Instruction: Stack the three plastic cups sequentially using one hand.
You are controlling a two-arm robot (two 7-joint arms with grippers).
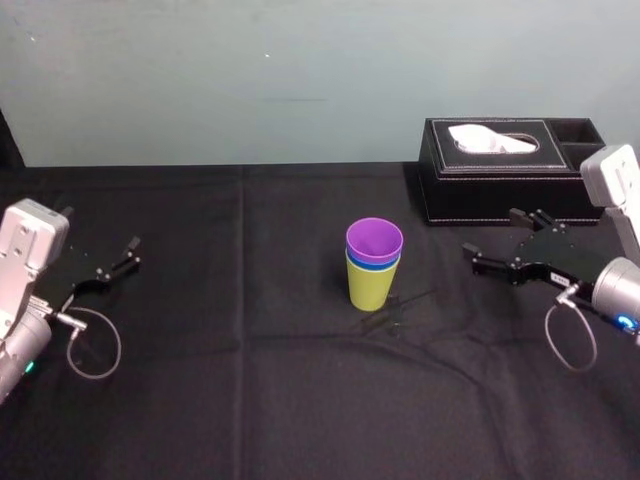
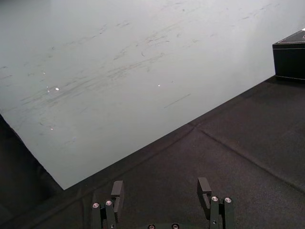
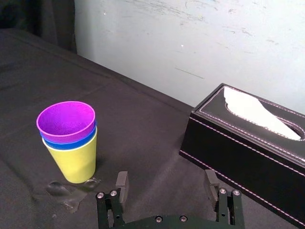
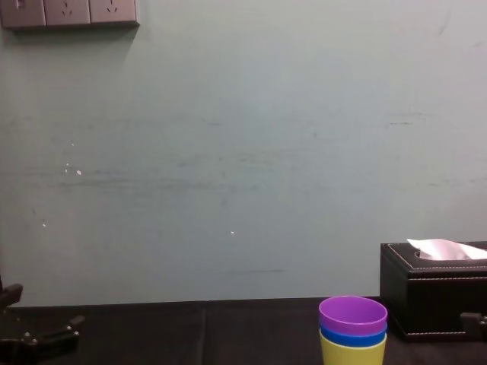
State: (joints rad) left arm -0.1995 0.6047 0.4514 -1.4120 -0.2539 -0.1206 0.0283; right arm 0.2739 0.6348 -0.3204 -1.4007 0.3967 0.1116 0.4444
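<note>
- The left claw [image 1: 130, 252] was parked at 9 o'clock over the surface [image 1: 250, 390], jaws apart and empty.
- At the centre, the lime cup [image 1: 370, 288] stood upright. The blue cup [image 1: 372, 264] was nested in it, and the purple cup [image 1: 374, 238] in the blue.
- Judgement: stacking appeared complete, with no cup left loose.
- The right claw [image 1: 492, 238] was at 3 o'clock, clear of the stack, jaws wide apart and gripping nothing.

Scuffed pale green wall [image 4: 243, 152], wall sockets [image 4: 68, 13] above.
</note>
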